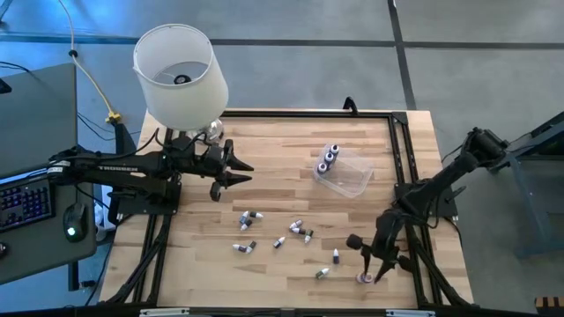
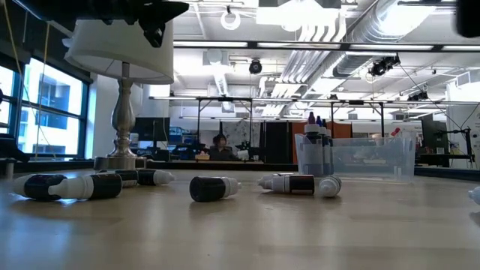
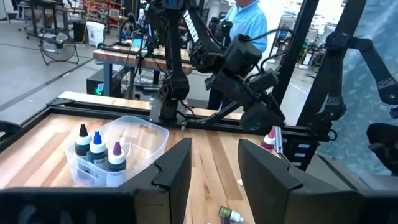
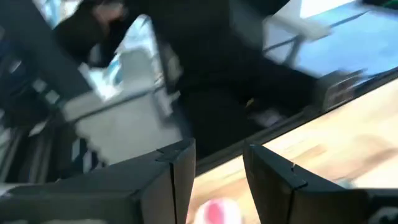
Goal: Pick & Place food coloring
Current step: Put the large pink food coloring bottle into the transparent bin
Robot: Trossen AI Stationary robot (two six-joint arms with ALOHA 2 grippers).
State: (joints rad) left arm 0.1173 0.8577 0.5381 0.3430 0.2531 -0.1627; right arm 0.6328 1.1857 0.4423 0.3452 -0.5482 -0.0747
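White lettering reading "TROSSEN" runs along the left arm (image 1: 119,167), beside the lamp; nothing else is legible.

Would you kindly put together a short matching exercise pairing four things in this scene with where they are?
Things:
1. white-shaded table lamp
2. clear plastic tub
3. right gripper
4. left gripper

Places:
A. over a pink-capped dropper bottle at the table's near right
B. far left corner
C. holds three upright dropper bottles
D. raised beside the lamp, open

Pairs: 1-B, 2-C, 3-A, 4-D
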